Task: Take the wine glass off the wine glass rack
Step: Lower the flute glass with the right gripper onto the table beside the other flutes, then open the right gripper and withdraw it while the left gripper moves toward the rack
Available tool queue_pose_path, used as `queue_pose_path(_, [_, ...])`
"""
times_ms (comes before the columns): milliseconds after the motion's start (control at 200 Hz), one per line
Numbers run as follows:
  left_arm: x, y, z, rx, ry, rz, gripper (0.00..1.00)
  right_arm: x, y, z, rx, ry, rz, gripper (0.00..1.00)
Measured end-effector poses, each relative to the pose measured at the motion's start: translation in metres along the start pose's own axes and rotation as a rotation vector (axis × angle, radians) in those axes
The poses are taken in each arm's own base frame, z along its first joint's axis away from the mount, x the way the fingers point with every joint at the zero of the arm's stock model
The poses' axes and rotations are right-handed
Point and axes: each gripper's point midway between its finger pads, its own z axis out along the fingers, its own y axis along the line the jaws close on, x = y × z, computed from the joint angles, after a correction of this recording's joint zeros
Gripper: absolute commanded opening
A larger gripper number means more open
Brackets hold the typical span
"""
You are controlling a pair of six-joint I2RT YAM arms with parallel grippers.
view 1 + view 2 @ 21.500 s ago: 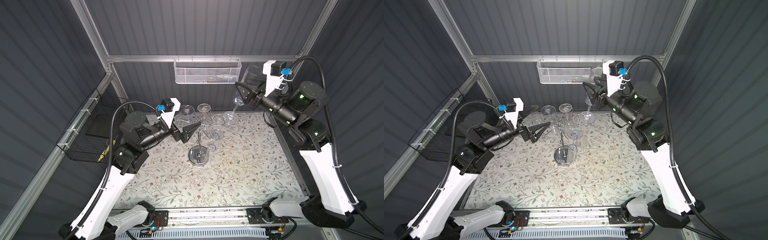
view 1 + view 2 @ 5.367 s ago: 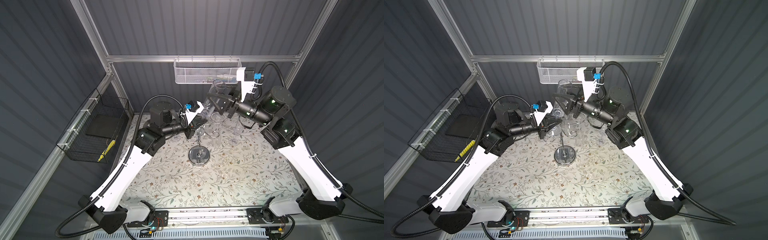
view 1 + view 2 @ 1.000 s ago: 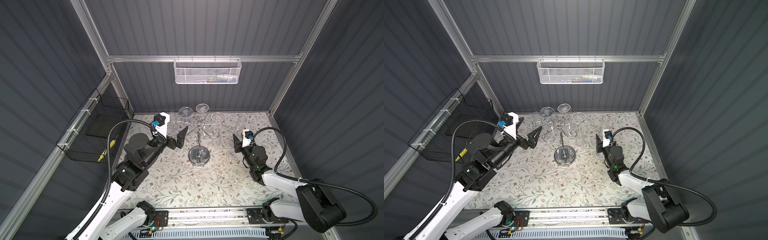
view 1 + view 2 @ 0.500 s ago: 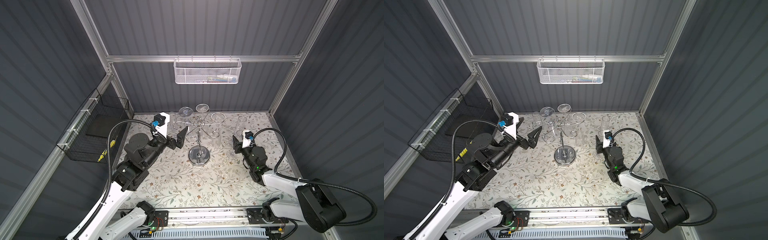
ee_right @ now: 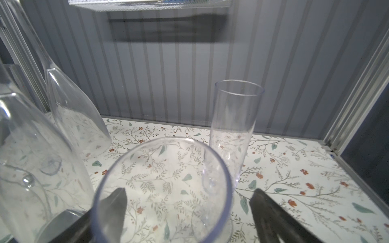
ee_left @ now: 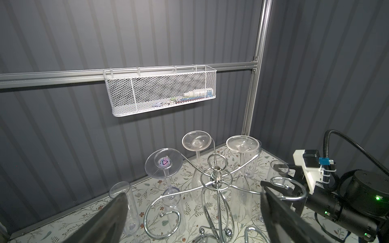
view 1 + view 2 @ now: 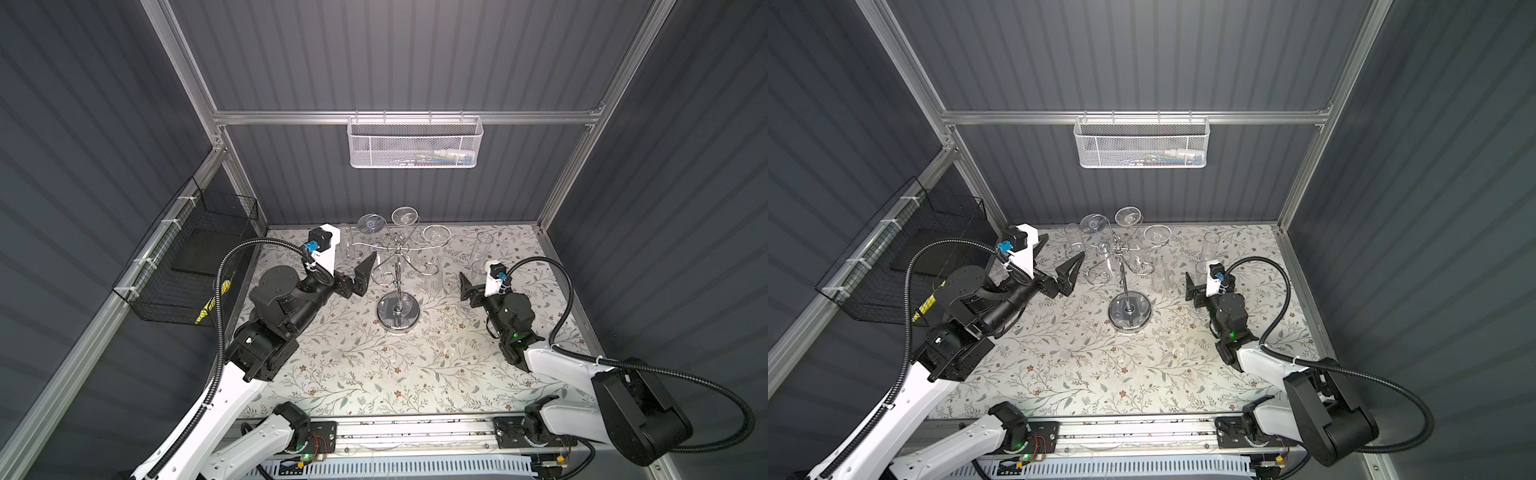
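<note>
Wine glass (image 5: 168, 168) stands off the rack (image 7: 397, 286), at its 3 o'clock, between the wide-open fingers (image 5: 265, 206) of the right gripper (image 5: 189, 190), not squeezed. Left gripper (image 6: 193, 190) gapes at 9. The left wrist view shows that gap; the top right view shows it too.

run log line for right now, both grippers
left gripper: open, beside wine glass rack | right gripper: open, straddling wine glass upright on table | rack: three hanging glasses

On wine glass rack (image 6: 216, 174): three inverted wine glasses (image 6: 196, 140). High behind rack: white mesh basket (image 6: 160, 92). Before rack: left gripper (image 6: 193, 192), jaws apart.
</note>
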Motion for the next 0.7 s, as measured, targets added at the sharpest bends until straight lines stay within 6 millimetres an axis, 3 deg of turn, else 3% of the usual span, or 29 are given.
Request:
queue_pose_path(390, [0.000,0.000,0.000,0.000,0.000,0.015,1.00,-0.029,-0.003,-0.017,0.002,-0.047,-0.010,0.99])
queue_pose_path(565, [0.000,0.002,0.000,-0.011,0.000,0.014,1.00,-0.056,-0.006,-0.035,0.003,-0.083,-0.020,0.99])
queue_pose_path(700, [-0.007,0.011,-0.001,-0.062,0.007,-0.002,1.00,-0.090,-0.008,-0.049,0.002,-0.116,-0.014,0.99])
